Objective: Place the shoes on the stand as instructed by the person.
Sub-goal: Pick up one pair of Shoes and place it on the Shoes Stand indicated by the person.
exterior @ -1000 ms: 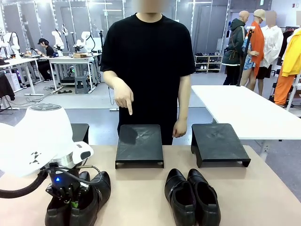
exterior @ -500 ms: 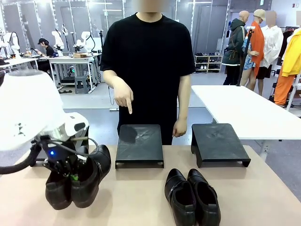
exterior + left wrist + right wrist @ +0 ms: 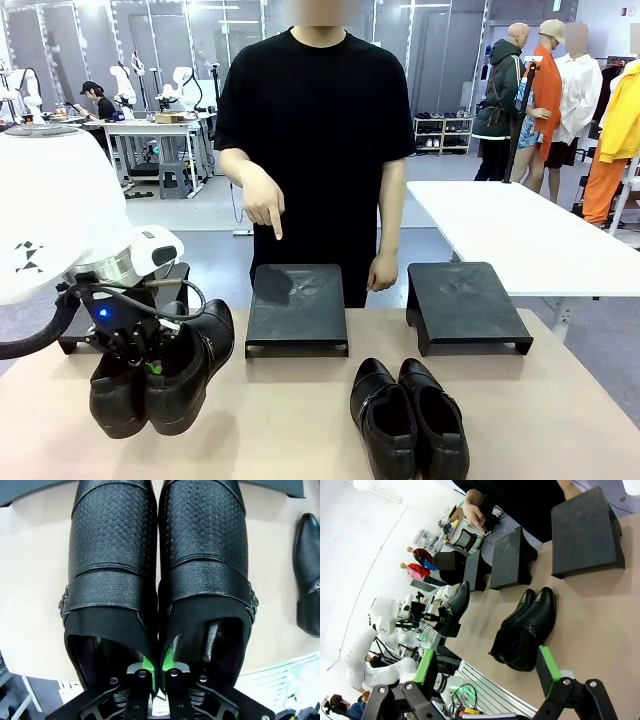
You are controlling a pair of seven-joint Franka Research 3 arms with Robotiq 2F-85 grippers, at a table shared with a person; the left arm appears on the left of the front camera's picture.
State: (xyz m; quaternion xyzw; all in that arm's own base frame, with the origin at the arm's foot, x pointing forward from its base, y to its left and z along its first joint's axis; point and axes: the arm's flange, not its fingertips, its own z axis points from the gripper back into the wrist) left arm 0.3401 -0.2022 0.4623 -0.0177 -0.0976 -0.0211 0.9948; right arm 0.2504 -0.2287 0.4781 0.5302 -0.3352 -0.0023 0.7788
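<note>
My left gripper [image 3: 156,666] pinches one pair of shoes [image 3: 160,375] above the table [image 3: 280,420]; my right gripper [image 3: 487,667] is wide; the person's hand [image 3: 262,205] points at the middle stand [image 3: 297,305]; nothing placed yet.

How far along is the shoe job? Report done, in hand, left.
Done: nothing; middle stand and right stand are bare. In hand: left gripper grips one pair of shoes clear of the table; the person's hand points at the middle stand. Left: place that pair, then the second pair on the table. The right gripper is open.
</note>
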